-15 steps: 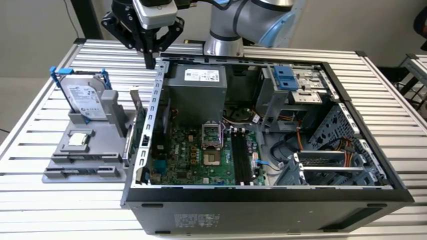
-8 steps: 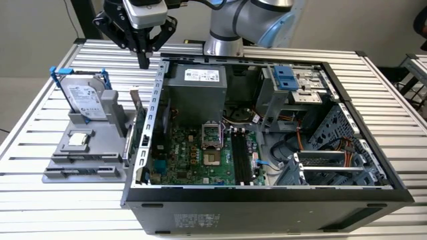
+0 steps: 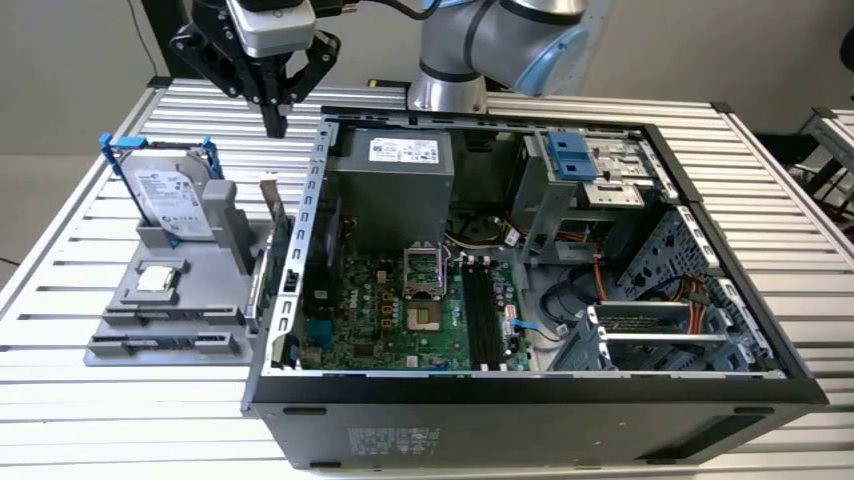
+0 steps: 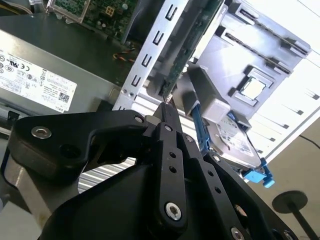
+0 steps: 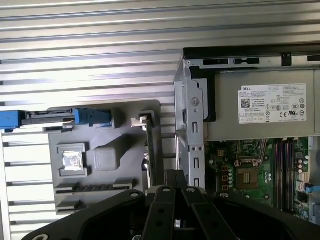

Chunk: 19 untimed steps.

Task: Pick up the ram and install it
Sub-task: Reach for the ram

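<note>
The gripper [image 3: 276, 125] is hanging above and behind the expansion card, away from the ram [image 3: 274, 225], its jaws drawn together and gripping nothing, as both wrist views are also showing [image 5: 175, 174] [image 4: 166, 107]. The ram [image 5: 149, 142] is standing on edge in the grey holder [image 3: 160, 310] on the desk [image 3: 80, 400], in the long slots at the holder's front. A hard drive [image 3: 174, 195] is standing in the same holder.

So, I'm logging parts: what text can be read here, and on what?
Power supply label: "DELL"; finer print too small to read.
Hard drive label: too small to read.
Sticker on the case front: blurred.
Nothing else can be quoted.
</note>
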Each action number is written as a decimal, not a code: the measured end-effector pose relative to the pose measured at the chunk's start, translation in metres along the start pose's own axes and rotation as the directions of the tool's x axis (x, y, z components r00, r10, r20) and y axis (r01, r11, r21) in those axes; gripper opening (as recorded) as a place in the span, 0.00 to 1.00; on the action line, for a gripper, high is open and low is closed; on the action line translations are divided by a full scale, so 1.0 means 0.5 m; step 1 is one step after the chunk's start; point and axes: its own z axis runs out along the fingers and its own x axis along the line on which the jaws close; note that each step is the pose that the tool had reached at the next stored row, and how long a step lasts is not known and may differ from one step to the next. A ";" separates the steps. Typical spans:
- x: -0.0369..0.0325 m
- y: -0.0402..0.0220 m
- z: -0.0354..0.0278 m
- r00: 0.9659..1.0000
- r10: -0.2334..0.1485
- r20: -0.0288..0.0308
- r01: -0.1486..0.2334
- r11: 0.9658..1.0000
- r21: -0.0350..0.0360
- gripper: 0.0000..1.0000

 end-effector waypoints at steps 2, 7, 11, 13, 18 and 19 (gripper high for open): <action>0.005 0.000 0.000 1.000 0.000 0.000 0.000 1.000 0.000 0.00; 0.019 -0.001 0.000 1.000 0.000 0.000 0.000 1.000 0.000 0.00; 0.030 -0.002 0.000 1.000 0.000 0.000 0.000 1.000 0.000 0.00; 0.036 -0.003 0.000 1.000 0.000 0.000 0.000 1.000 0.000 0.00; 0.050 -0.003 0.000 1.000 0.000 0.000 0.000 1.000 0.000 0.00; 0.052 -0.004 0.000 1.000 0.000 0.000 0.000 1.000 0.000 0.00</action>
